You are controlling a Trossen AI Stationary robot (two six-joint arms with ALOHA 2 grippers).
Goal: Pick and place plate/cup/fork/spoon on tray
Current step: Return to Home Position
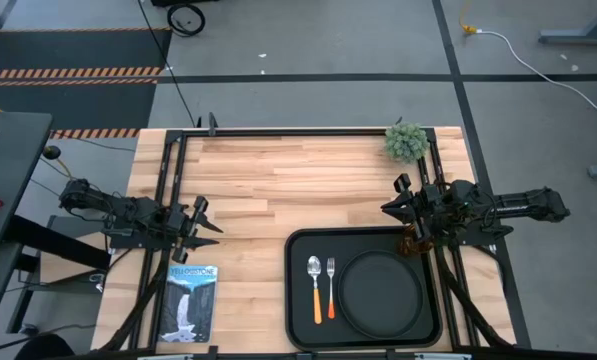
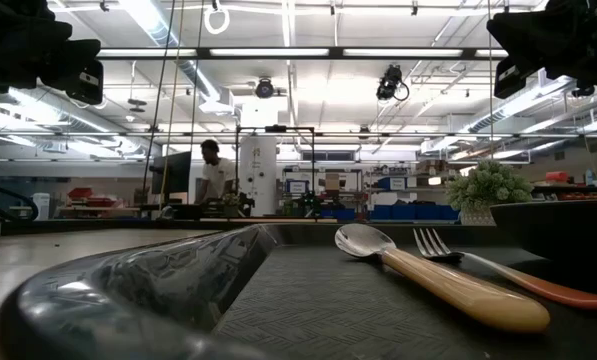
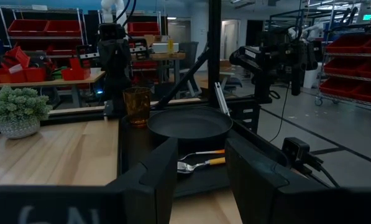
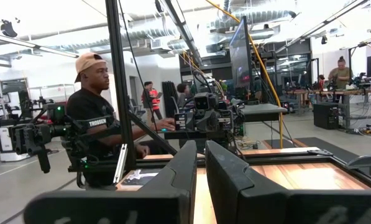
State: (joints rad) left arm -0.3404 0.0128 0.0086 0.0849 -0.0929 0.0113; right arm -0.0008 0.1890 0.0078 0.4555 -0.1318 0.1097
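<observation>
The black rectangular tray (image 1: 300,300) lies at the table's near right. On it lie the round black plate (image 1: 381,292), the spoon (image 1: 316,285) and the fork (image 1: 331,283), side by side left of the plate. The amber cup (image 1: 415,241) stands upright at the tray's far right corner; it also shows in the left wrist view (image 3: 137,106). My right gripper (image 1: 390,205) hovers just past the tray's far edge, above table height, empty, its fingertips almost together (image 4: 201,162). My left gripper (image 1: 210,222) is open and empty at the table's left (image 3: 201,168).
A small potted plant (image 1: 406,142) stands at the far right of the table. A booklet (image 1: 191,302) lies at the near left. Black frame rails (image 1: 298,130) run along the table's edges. A seated person (image 4: 101,124) is beyond the table's left side.
</observation>
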